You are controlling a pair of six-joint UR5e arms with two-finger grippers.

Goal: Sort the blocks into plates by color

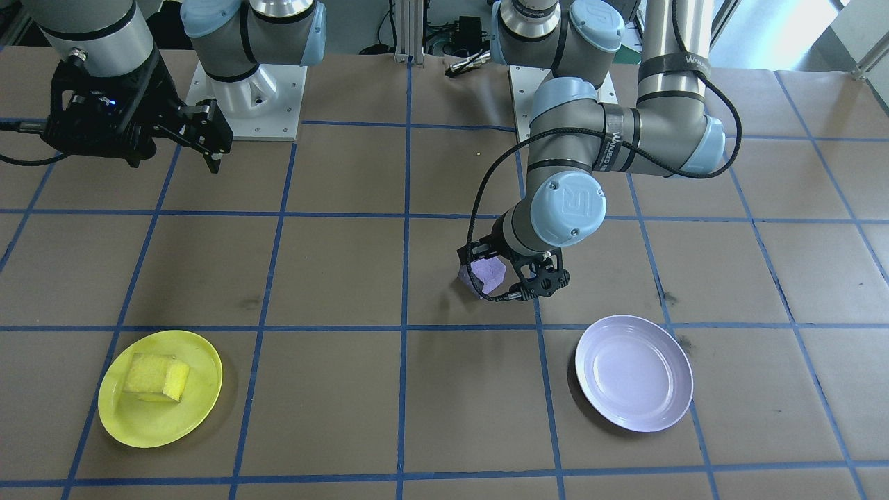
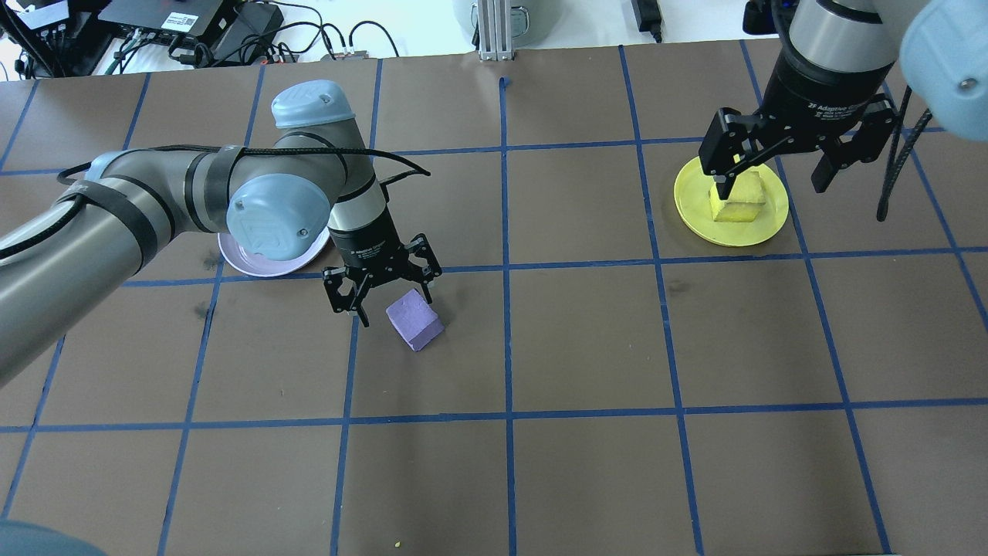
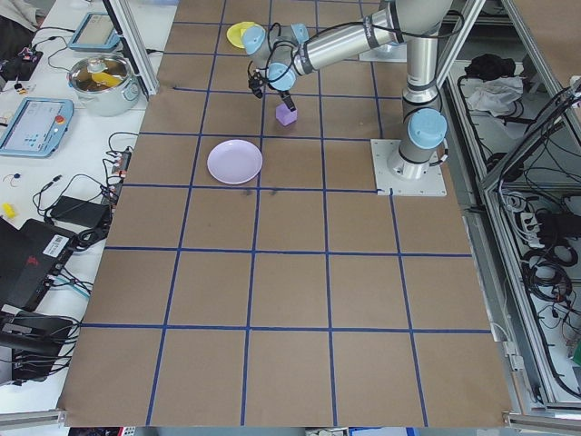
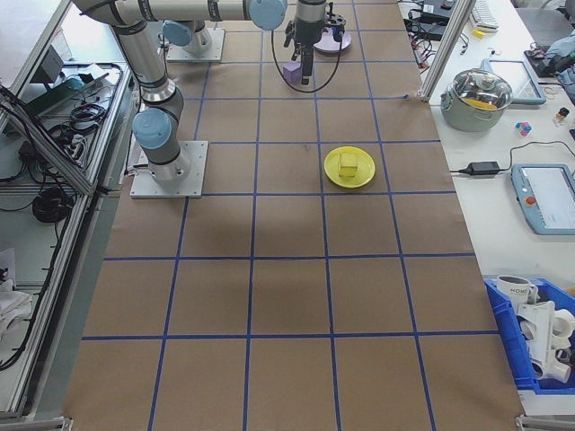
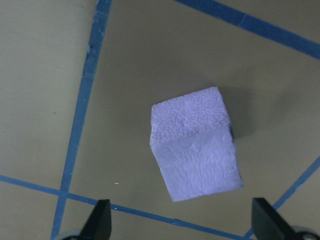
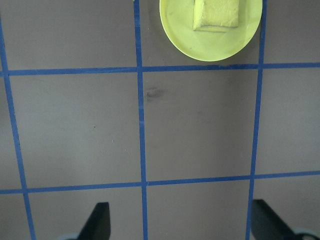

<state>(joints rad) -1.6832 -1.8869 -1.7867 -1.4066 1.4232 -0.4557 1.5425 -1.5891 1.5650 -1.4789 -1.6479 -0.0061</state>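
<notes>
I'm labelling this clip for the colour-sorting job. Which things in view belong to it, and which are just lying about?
Belong to the job:
small purple foam cube
small yellow foam cube
round yellow plastic plate
round lavender plastic plate

Lying about:
steel lidded pot
blue bin
tablet

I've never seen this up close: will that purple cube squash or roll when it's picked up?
The purple cube has a grainy, foam-like surface, so it is probably light and gives slightly. Its flat faces suggest it won't roll. The open left tool hovers over it.
</notes>
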